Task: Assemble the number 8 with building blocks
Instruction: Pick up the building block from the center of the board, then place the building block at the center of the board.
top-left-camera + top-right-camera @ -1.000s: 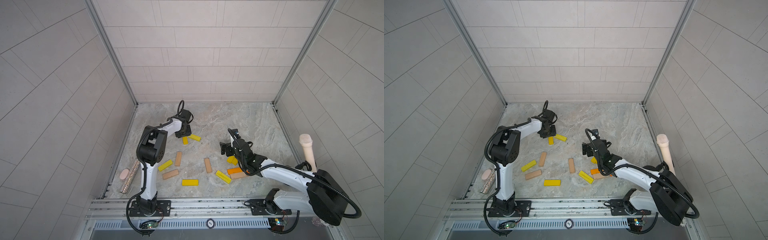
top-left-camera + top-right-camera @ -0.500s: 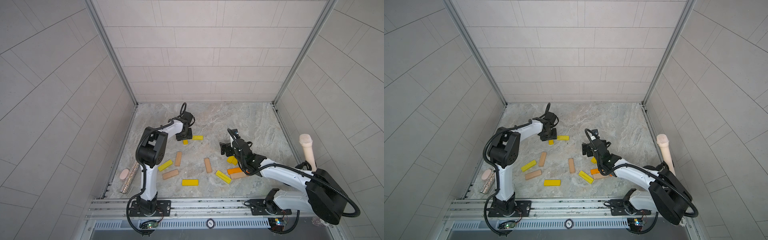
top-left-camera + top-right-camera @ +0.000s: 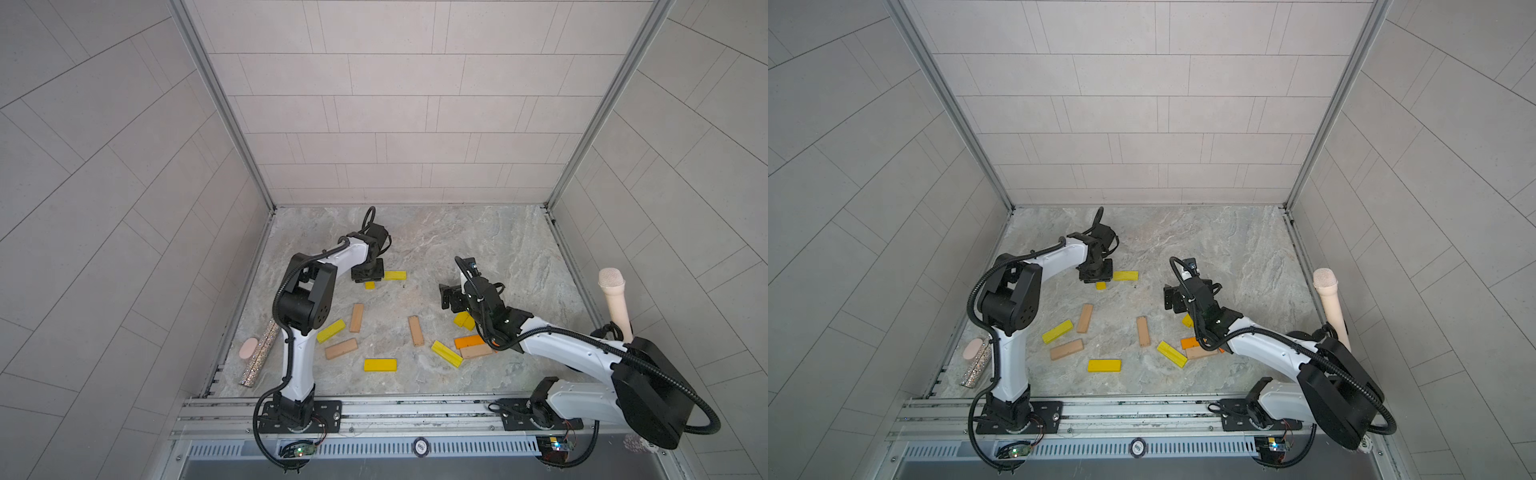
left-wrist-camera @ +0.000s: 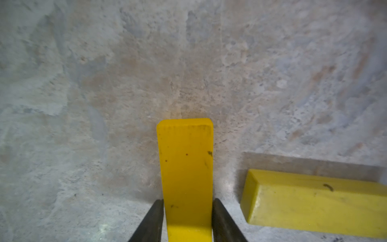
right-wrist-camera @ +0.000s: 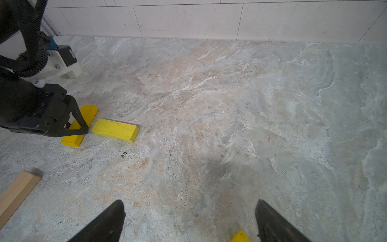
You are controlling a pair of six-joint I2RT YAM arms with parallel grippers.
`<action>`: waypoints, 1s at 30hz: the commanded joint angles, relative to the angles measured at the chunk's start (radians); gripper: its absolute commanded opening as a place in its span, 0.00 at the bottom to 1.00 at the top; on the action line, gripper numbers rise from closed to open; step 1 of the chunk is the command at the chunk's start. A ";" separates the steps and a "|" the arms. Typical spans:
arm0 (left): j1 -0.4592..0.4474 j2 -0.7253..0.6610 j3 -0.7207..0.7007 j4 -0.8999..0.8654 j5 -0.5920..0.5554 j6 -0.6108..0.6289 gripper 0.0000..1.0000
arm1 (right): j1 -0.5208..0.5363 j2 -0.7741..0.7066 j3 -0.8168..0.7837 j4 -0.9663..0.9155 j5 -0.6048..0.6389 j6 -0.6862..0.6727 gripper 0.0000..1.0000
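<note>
The left gripper [image 4: 187,200] is clamped on a yellow bar [image 4: 186,159] lying flat on the marble floor [image 4: 188,62], toward 10 o'clock of the floor's centre. A second yellow bar [image 3: 395,275] lies just beside it at 3 o'clock in a top view. The right gripper [image 5: 190,202] stands spread, holding nothing. The other building blocks [image 3: 380,365] lie scattered toward 6 o'clock.

Rear: crosswise bar [image 3: 395,275] right of lengthwise bar [image 3: 370,285] (gap between); loose bars [image 3: 380,365] scattered nearer front; microphone [image 3: 259,353] far right
</note>
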 commanded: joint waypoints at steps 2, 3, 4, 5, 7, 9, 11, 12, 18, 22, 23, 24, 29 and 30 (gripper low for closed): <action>0.022 0.030 0.058 -0.075 -0.045 0.030 0.35 | 0.005 0.032 0.034 -0.008 0.006 0.016 0.98; 0.028 0.028 0.055 -0.070 -0.039 0.032 0.34 | 0.005 0.033 0.034 -0.007 0.005 0.018 0.98; 0.036 0.027 0.050 -0.066 -0.032 0.032 0.34 | 0.006 0.030 0.030 -0.003 0.007 0.018 0.98; 0.041 0.028 0.047 -0.062 -0.028 0.031 0.33 | 0.005 0.025 0.027 0.000 0.008 0.019 0.98; 0.051 0.031 0.045 -0.058 -0.021 0.038 0.32 | 0.005 0.021 0.026 -0.001 0.014 0.017 0.98; 0.054 0.033 0.047 -0.061 -0.025 0.048 0.32 | 0.005 0.025 0.027 -0.004 0.015 0.013 0.98; 0.059 0.031 0.039 -0.062 -0.031 0.052 0.32 | 0.006 0.027 0.027 -0.006 0.017 0.012 0.98; 0.064 0.027 0.031 -0.057 -0.031 0.052 0.32 | 0.005 0.027 0.027 -0.006 0.020 0.012 0.98; 0.098 0.001 0.011 -0.060 -0.018 0.093 0.33 | 0.006 0.039 0.033 -0.004 0.012 0.013 0.98; 0.110 -0.004 0.009 -0.068 -0.003 0.139 0.34 | 0.006 0.041 0.031 0.001 0.018 0.012 0.98; 0.110 -0.004 0.009 -0.071 -0.007 0.150 0.34 | 0.006 0.045 0.033 0.000 0.016 0.013 0.98; 0.110 -0.005 0.006 -0.071 -0.008 0.161 0.35 | 0.006 0.048 0.038 -0.003 0.013 0.012 0.98; 0.116 0.001 0.008 -0.064 0.011 0.174 0.37 | 0.007 0.052 0.037 0.001 0.012 0.015 0.98; 0.116 0.001 0.008 -0.063 0.009 0.176 0.38 | 0.007 0.054 0.039 -0.002 0.010 0.014 0.98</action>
